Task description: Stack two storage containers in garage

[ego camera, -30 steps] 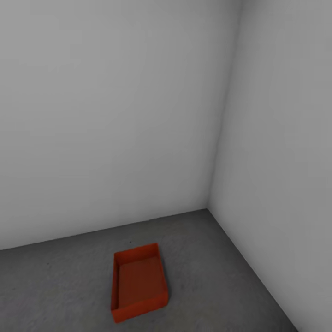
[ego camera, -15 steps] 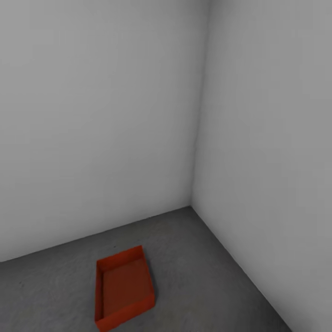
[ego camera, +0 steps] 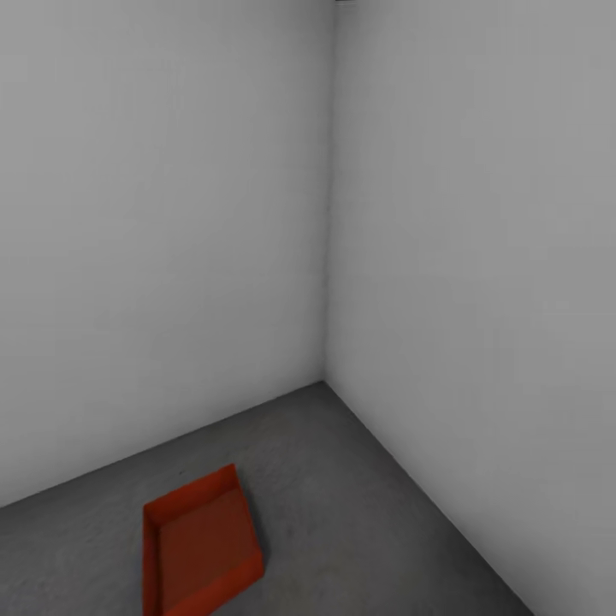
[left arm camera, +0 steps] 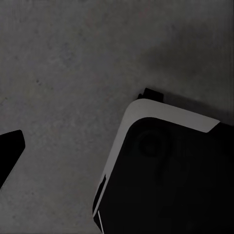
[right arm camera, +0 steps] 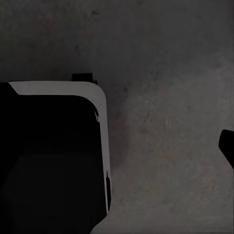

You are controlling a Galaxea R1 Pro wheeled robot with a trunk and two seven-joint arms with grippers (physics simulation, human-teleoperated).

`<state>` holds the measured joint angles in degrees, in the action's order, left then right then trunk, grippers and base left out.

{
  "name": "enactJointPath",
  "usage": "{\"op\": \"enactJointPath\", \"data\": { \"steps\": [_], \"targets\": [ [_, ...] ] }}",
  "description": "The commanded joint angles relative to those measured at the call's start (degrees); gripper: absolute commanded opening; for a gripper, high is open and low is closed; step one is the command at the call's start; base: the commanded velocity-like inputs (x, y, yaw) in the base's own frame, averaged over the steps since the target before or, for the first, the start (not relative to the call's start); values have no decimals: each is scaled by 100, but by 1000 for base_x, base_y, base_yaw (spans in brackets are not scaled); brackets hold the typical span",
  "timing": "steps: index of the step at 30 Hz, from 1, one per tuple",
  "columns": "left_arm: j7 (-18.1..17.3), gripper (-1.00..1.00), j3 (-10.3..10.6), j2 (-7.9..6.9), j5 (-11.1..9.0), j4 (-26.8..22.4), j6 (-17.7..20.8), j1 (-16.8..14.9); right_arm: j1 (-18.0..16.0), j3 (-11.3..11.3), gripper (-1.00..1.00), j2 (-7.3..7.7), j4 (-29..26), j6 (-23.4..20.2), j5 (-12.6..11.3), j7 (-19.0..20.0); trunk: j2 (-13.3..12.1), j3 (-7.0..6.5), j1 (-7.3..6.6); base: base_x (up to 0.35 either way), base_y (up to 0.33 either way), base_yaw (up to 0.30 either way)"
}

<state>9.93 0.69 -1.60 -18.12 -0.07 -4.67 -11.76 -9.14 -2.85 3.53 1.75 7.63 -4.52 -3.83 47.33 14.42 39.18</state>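
Note:
One red-orange storage container [ego camera: 198,546] lies on the dark grey concrete floor [ego camera: 342,505] of the garage, near the corner of two plain grey-white walls, at the lower left of the head view. It is empty and lidless. The second container is out of view. One dark fingertip [left arm camera: 9,152] of my left gripper juts in at the edge of the left wrist view, over bare concrete. A dark fingertip [right arm camera: 227,145] of my right gripper shows likewise in the right wrist view. Nothing is held in either.
The two walls meet at a corner [ego camera: 328,257] ahead, the right wall running close along my right side. My own black-and-white base [left arm camera: 170,170] [right arm camera: 53,156] stands on the concrete below both wrists.
The head view has swung to the right, so the wall corner and the container sit further left in the picture. The container itself lies where it was.

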Motion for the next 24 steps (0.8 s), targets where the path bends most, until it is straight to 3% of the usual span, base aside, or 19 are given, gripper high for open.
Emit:
{"op": "enactJointPath", "data": {
  "steps": [1,24],
  "targets": [
    [9,100,10,1,-31,3,-17,-2,-9,-31,100,-1,19,33,-74,-2,5,2,1,0,0,-273],
    [9,100,10,-6,-34,2,-17,-2,-9,-31,100,-1,19,30,-155,-4,5,-128,1,0,0,-255]
  ]
}}
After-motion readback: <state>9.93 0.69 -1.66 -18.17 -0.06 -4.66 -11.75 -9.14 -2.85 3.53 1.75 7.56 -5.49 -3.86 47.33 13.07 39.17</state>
